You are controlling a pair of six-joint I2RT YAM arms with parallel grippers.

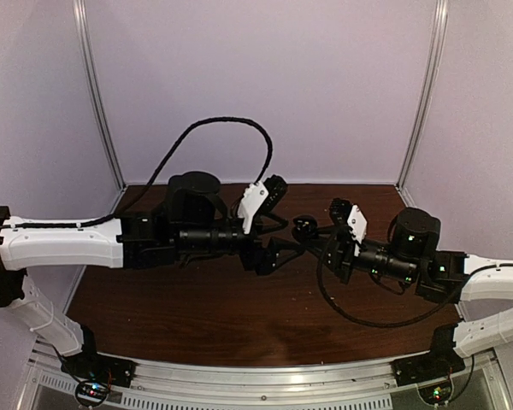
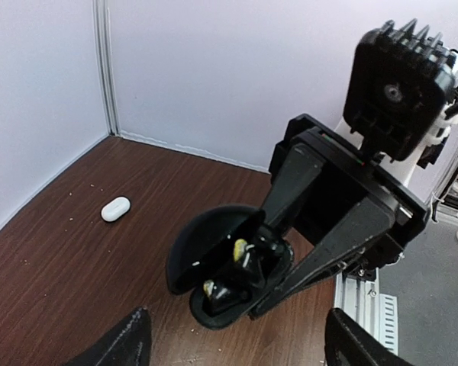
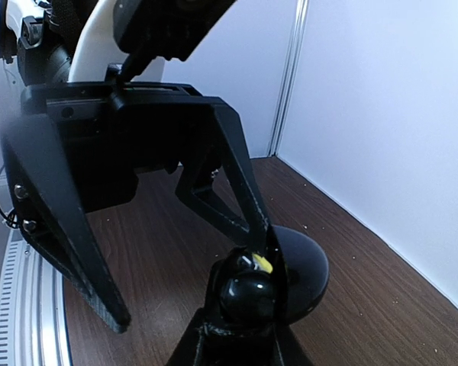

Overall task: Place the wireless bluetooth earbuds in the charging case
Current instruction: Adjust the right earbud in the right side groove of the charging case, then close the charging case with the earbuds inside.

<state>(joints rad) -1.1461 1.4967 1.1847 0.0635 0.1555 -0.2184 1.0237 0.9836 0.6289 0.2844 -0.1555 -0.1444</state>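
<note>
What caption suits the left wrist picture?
Right arm's black fingers grip an open black clamshell case holding two dark earbuds; a small white oval piece lies beyond.

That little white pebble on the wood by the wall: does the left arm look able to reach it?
Probably yes. The white pebble lies alone on bare table, and the open left gripper holds nothing. The black open case, clamped in the right gripper, sits beside that path, not across it.

Overhead; close wrist views sharing right gripper (image 2: 248, 273)
</note>
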